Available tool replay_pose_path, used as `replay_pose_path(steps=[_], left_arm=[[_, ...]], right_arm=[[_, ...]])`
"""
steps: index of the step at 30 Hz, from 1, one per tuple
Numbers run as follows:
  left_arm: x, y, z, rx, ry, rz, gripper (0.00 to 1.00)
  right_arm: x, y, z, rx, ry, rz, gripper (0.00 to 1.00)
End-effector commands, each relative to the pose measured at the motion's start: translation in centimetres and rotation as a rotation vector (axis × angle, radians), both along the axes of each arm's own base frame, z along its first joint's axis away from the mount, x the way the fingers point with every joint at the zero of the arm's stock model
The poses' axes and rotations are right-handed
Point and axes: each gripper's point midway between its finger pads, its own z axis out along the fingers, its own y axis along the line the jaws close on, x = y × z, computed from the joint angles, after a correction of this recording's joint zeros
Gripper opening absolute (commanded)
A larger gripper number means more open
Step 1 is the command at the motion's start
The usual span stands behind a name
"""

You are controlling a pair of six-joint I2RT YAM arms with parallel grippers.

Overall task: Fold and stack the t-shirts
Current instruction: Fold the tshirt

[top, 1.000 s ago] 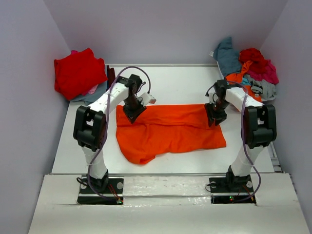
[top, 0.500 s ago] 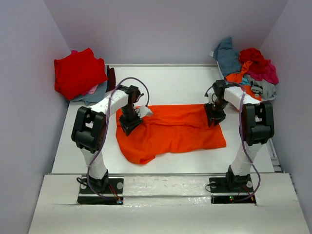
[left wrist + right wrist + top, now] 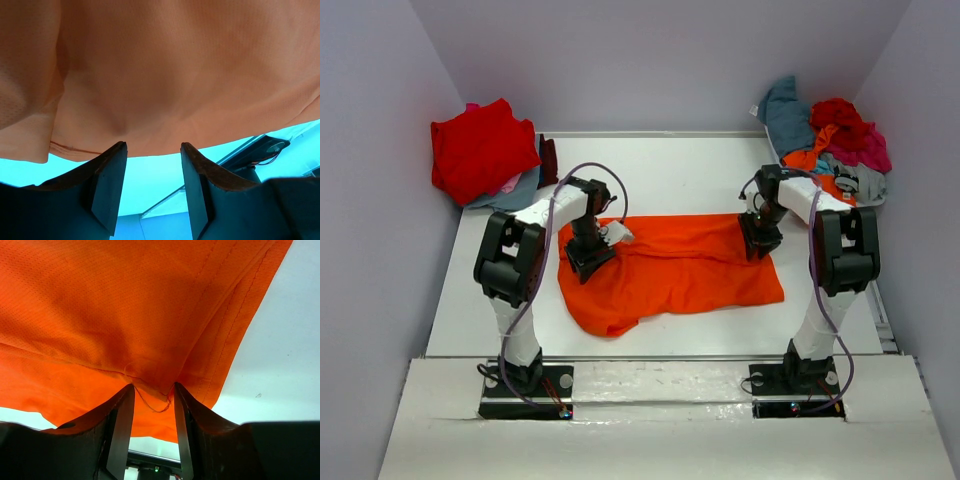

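End effectors match: the left end effector (image 3: 154,145) stands apart and empty at the orange t-shirt (image 3: 680,265)'s left edge, and the right end effector (image 3: 152,386) is also part open and empty, over its right edge. The shirt lies spread mid-desk (image 3: 670,165). Take your left corner level with the right, then fold across bare desk, clear of the red stack (image 3: 480,150) and the heaped shirts (image 3: 830,140).

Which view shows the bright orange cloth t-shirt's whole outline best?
Top external: the bright orange cloth t-shirt shows nearly its whole outline there. Both wrist views show only close-up patches of its cloth.
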Motion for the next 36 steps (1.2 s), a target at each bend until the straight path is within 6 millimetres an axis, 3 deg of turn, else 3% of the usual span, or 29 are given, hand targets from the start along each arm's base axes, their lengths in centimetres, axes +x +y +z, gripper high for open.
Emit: replay_pose_path(steps=[1, 16, 26, 36], left_arm=[[0.5, -0.6, 0.8, -0.02, -0.001, -0.023, 0.59], [2.0, -2.7, 0.4, -0.097, 0.016, -0.02, 0.59], [1.1, -2.3, -1.0, -0.081, 0.071, -0.038, 0.63], [1.5, -2.5, -1.3, -0.086, 0.073, -0.042, 0.64]], right_arm=[[1.4, 0.5, 0.8, 0.008, -0.046, 0.006, 0.43], [1.9, 0.5, 0.7, 0.007, -0.04, 0.007, 0.41], [1.7, 0.5, 0.2, 0.005, -0.022, 0.007, 0.38], [1.6, 0.5, -0.4, 0.007, -0.003, 0.007, 0.38]])
